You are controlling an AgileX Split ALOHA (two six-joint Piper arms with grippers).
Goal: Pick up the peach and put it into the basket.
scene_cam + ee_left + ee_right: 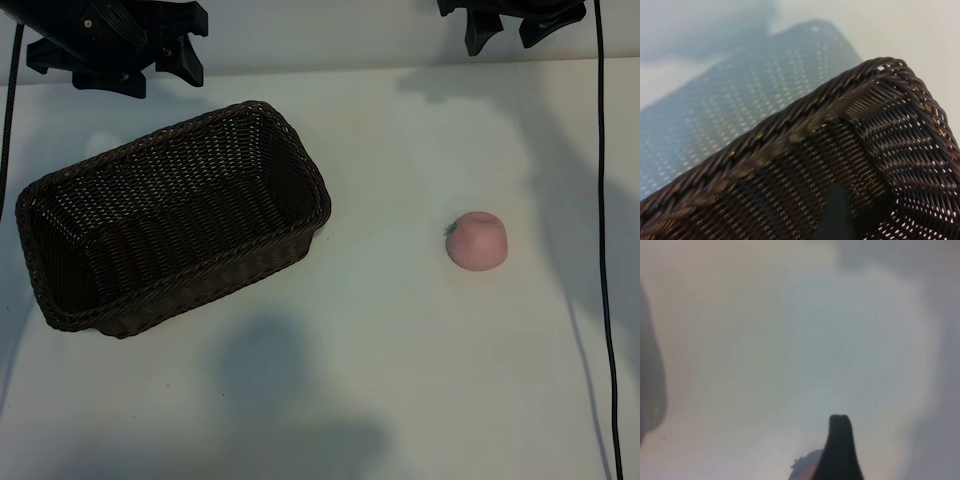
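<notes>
The peach [477, 241] lies on the white desk [400, 380] in the right half of the scene, pale pink, with its small green stem bit turned toward the left. It rests alone on the bare surface, well apart from the basket [170, 215], which sits in the left half of the desk, angled so that one short end points toward the far middle and the other toward the near left. The basket is dark-brown wicker with a braided rim and sloping sides, and nothing lies inside it.

The right gripper [510, 25] hangs at the far edge of the scene on the right, above the desk and well apart from the peach, which lies nearer to the camera than it. Its fingers stand apart and hold nothing. In the right wrist view one dark fingertip [840, 440] shows, and a small part of the peach [807, 467] peeks out just beside it at the frame's edge.

The left gripper [125, 50] hangs at the far left, above the far side of the basket. It is spread open too and empty. The left wrist view looks down on a rounded corner of the basket [840, 150], with the braided rim running across the frame.
</notes>
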